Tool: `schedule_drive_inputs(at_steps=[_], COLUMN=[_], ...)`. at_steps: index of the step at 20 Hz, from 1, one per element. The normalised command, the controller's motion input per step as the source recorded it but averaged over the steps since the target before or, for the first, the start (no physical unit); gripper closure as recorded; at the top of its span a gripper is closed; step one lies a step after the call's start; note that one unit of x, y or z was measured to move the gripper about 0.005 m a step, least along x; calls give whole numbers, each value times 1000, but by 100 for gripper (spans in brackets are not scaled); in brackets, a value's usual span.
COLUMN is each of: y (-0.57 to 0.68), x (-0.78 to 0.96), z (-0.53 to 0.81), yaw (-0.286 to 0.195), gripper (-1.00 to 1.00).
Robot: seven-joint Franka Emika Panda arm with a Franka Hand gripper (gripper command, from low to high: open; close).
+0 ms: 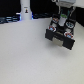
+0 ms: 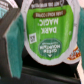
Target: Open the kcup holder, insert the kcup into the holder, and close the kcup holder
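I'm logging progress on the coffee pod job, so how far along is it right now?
Partly done. In the exterior view the kcup holder appears pulled open, with the gripper directly above it. In hand: the wrist view is filled by the green-lidded kcup close to the camera, apparently held, with the teal finger pads visible on both sides. Still left: seating the kcup in a slot and closing the holder.

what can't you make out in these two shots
- Hand: in the exterior view it is cut off by the top edge and blurred; open or shut is unclear.
- Holder: the exterior view is too small and blurred to tell its tray slots.
- Kcup: it fills the wrist view, cut off by the top edge, hiding whatever lies behind it.
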Motion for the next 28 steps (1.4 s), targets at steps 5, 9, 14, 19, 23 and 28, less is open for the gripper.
schedule_drive_inputs(at_steps=[5, 9, 14, 19, 23, 28], y=[-448, -474, 15, 51, 68, 42], x=[0, 44, 68, 42, 18, 18], z=[178, 89, -80, 2, -80, 26], yaw=[-28, -28, 7, 3, 21, 16], gripper=[100, 100, 100, 100, 100, 100])
